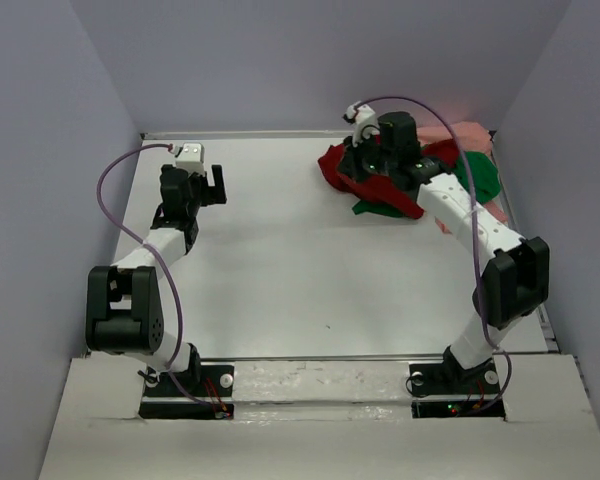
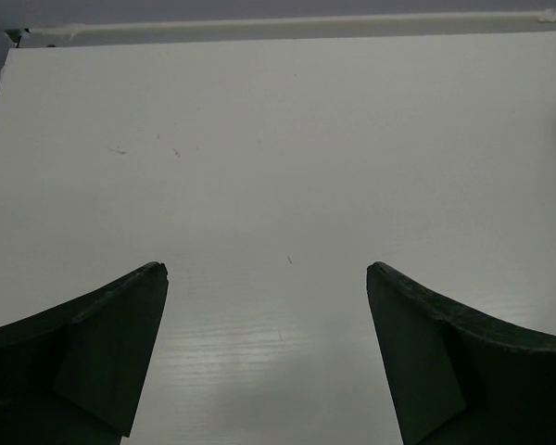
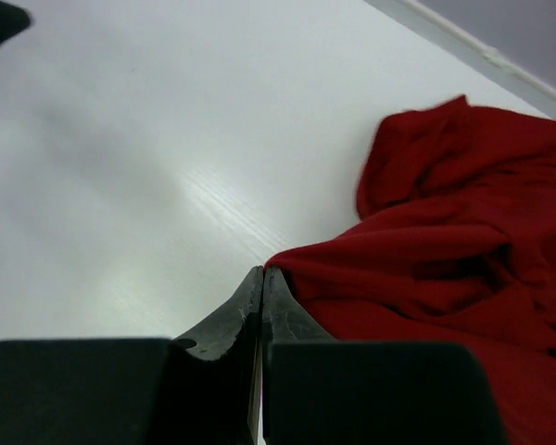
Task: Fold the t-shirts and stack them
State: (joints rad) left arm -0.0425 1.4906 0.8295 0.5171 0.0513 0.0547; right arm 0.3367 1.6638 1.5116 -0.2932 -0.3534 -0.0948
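White table [image 1: 280, 260] is sitting inside grey-lavender walls [image 1: 40, 150], with both arm bases bolted at the near edge.

Left gripper [image 2: 267, 269] is hovering over the far-left part of the table. Its jaws are standing wide apart with nothing between them, and only bare tabletop is showing under them in the left wrist view. A purple cable [image 1: 110, 190] is looping off that arm's wrist.

Right arm is reaching out to the far-right corner, where all three t-shirts are lying in one crumpled pile, none folded.
- dark red t-shirt [image 3: 463, 232]: lying bunched on the left side of the pile, nearest the table centre.
- bright green t-shirt [image 1: 477, 180]: showing on the right of the pile, with another bit peeking out at the near side from under the red.
- pale salmon pink t-shirt [image 1: 470, 135]: sitting at the back, against the far right edge, mostly covered by the other two and by the arm.

Right gripper [image 3: 262, 271] is hovering well above the table with its jaws pressed fully together. The near-left hem of the dark red t-shirt is meeting the fingertips. I cannot tell whether any cloth is actually pinched between them or just lying against the tip.
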